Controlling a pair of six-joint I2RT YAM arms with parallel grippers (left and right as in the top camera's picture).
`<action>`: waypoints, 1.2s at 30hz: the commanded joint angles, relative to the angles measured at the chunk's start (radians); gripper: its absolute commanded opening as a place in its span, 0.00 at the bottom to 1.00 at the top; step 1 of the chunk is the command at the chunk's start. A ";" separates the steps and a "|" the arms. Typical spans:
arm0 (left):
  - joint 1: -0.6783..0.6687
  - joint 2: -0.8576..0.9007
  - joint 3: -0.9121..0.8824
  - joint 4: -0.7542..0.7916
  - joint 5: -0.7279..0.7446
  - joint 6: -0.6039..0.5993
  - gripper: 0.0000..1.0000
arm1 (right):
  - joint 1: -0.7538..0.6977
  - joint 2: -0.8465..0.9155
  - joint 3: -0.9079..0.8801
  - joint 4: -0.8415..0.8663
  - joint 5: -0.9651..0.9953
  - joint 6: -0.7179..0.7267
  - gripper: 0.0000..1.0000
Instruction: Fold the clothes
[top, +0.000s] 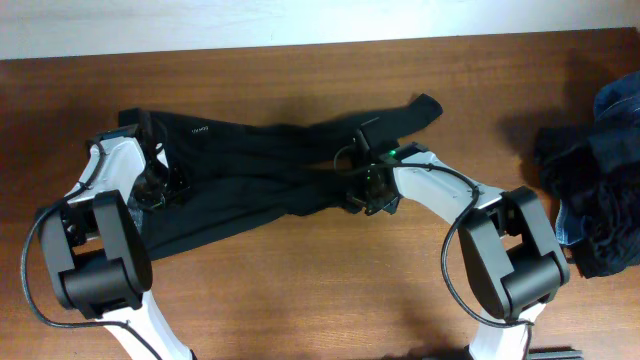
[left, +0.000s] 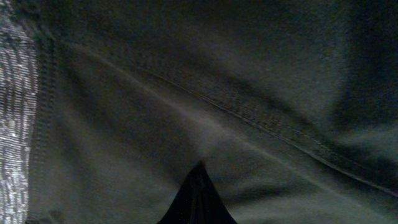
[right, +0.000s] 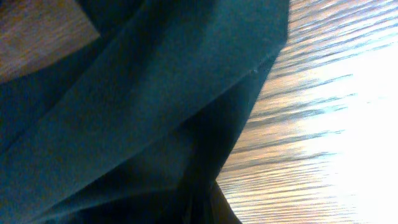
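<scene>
Black pants (top: 250, 165) lay spread across the middle of the table (top: 300, 300), waist end toward the table's left, legs side by side with a gap between them. One leg end reached toward the table's far side, right of centre.

The left gripper (top: 160, 188) was down on the fabric near the waist end, left of the table's centre. Its wrist cam was filled w/ dark cloth: a grey waistband (left: 15, 112) along the left edge & a stitched seam (left: 249, 112) running diagonally. Only a dark wedge showed at the bottom, but its fingers were together.

The right gripper (top: 368, 188) sat at the table's centre, at the pants' near edge. Its wrist cam showed folded cloth over bare wood. Fingers were in shadow, but they were together too.

A denim heap (top: 600, 180), dark & blue, lay at the table's right edge, well apart from the pants.
</scene>
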 joint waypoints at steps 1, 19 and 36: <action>0.000 -0.018 -0.006 0.002 -0.017 -0.005 0.02 | -0.042 -0.011 -0.007 -0.014 0.042 -0.088 0.04; 0.000 -0.018 -0.006 0.002 -0.068 -0.006 0.04 | -0.117 -0.033 0.114 -0.216 0.251 -0.371 0.04; 0.000 -0.018 -0.006 -0.005 -0.068 -0.006 0.04 | -0.121 -0.032 0.231 -0.440 0.375 -0.392 0.69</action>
